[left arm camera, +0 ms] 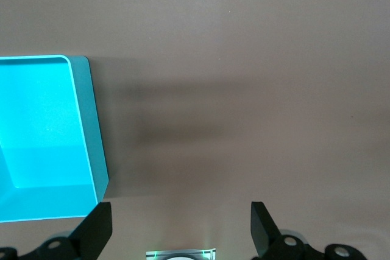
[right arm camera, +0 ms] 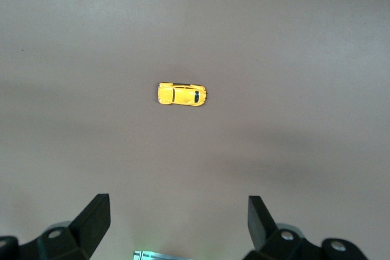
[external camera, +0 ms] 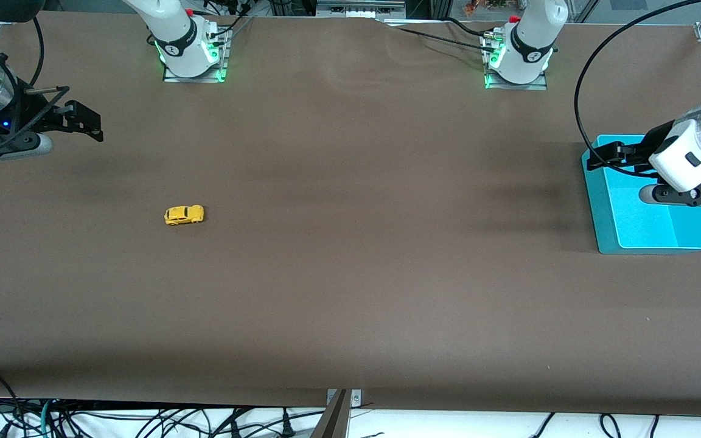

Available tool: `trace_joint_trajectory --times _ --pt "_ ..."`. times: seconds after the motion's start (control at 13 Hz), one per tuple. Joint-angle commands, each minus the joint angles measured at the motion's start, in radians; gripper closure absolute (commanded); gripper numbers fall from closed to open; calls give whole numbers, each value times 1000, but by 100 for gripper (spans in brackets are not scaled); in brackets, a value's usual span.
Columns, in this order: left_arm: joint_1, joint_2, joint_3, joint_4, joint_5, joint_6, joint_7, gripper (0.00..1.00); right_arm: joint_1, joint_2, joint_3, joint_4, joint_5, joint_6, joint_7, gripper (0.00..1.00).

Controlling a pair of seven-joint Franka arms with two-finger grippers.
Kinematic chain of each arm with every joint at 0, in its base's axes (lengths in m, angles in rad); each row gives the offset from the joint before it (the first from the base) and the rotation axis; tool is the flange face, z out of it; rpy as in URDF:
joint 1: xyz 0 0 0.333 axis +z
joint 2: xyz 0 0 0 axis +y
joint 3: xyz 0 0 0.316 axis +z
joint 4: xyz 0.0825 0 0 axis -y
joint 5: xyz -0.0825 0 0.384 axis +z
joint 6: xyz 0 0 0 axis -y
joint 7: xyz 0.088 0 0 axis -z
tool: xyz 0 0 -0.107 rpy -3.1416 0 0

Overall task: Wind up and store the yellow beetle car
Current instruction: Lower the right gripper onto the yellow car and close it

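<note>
From the front, the car (external camera: 184, 215) sat on its wheels on the brown bench (external camera: 350, 274), toward the right arm's end and about midway between the edge by the arm bases and the edge by the front camera, its length running along the bench. The right gripper (external camera: 86, 121) hung over the bench's right-arm edge, well apart from the car, fingers spread wide and holding nothing. At the left arm's end a teal bin (external camera: 606, 243) rested near the edge. The left gripper (external camera: 600, 157) hovered over the bin's corner on the arm-base side, fingers also wide with nothing between them. Both arms waited.

In the left wrist view, the bin (left arm camera: 91, 138) lay just off to one side of the left gripper (left arm camera: 181, 229); both black fingers (left arm camera: 97, 226) stood far apart over bare bench (left arm camera: 244, 59). The bin looked empty, though part of it was cut off by the frame.

In the right wrist view, the car (right arm camera: 182, 94) lay alone on the bench (right arm camera: 304, 41), ahead of the right gripper (right arm camera: 180, 223), whose fingers (right arm camera: 259, 220) were wide and clear of it.
</note>
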Motion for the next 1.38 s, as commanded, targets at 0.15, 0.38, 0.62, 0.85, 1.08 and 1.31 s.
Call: trace_joint_trajectory --times 0.15,0.38,0.62,0.85,1.08,1.31 --pt "2 -1 0 7 22 -2 21 0 1 5 5 19 -17 -21 15 0" --pt "2 -1 0 7 22 -2 21 0 1 18 8 -21 -18 -6 -4 0" --pt "2 -1 0 9 22 -2 21 0 1 73 37 -79 -18 65 -231 0" --pt "2 -1 0 9 22 -2 21 0 -4 133 61 -177 -18 225 -565 0" --pt "1 -1 0 9 22 -2 21 0 -33 242 78 -249 -14 419 -956 0" --pt "2 1 0 9 21 -2 18 0 -48 267 86 -381 -15 646 -1130 0"
